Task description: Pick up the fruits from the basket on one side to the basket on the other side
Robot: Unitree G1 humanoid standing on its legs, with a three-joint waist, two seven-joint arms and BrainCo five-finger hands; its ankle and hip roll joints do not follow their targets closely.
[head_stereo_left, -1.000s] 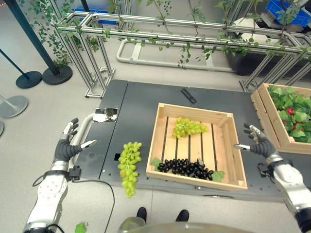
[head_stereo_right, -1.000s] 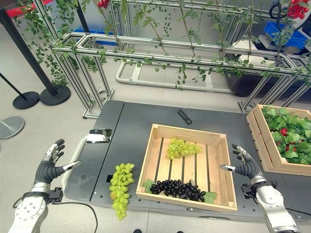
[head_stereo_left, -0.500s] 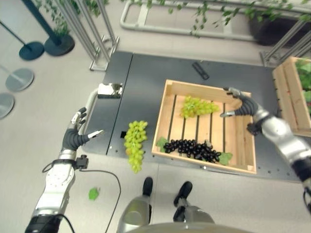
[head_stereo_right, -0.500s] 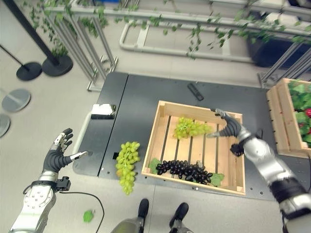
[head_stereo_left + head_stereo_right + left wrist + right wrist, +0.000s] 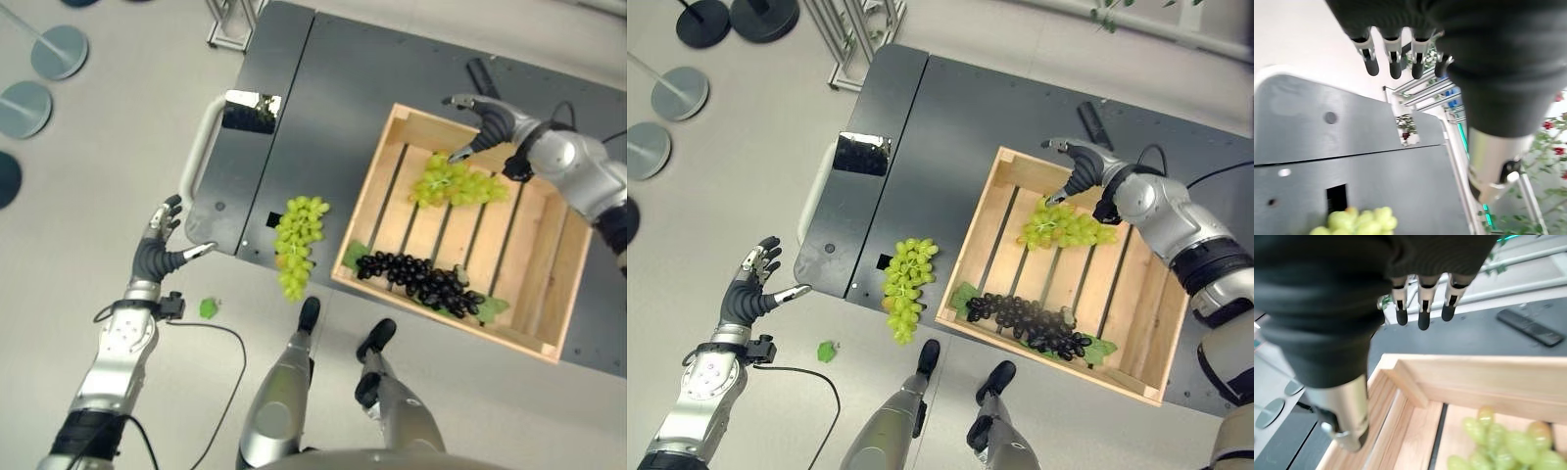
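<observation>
A wooden crate (image 5: 364,196) on the dark platform holds a green grape bunch (image 5: 458,184) at its far end and a black grape bunch (image 5: 416,279) with leaves at its near end. A second green bunch (image 5: 297,230) lies on the platform outside the crate, on its left. My right hand (image 5: 490,116) hovers open over the crate's far corner, fingers (image 5: 1422,303) straight, thumb pointing down just above the green bunch (image 5: 1498,445) and holding nothing. My left hand (image 5: 152,259) is open over the floor beside the platform's left edge.
A black remote (image 5: 483,76) lies on the platform beyond the crate. A shiny metal plate (image 5: 250,111) sits at the platform's left handle. A green leaf (image 5: 208,308) lies on the floor near my left hand. Round stand bases (image 5: 671,93) are far left.
The camera has tipped down and shifted. My right hand has swung from beside the crate's right wall to over its far corner, above the green bunch. The left hand has lowered.
</observation>
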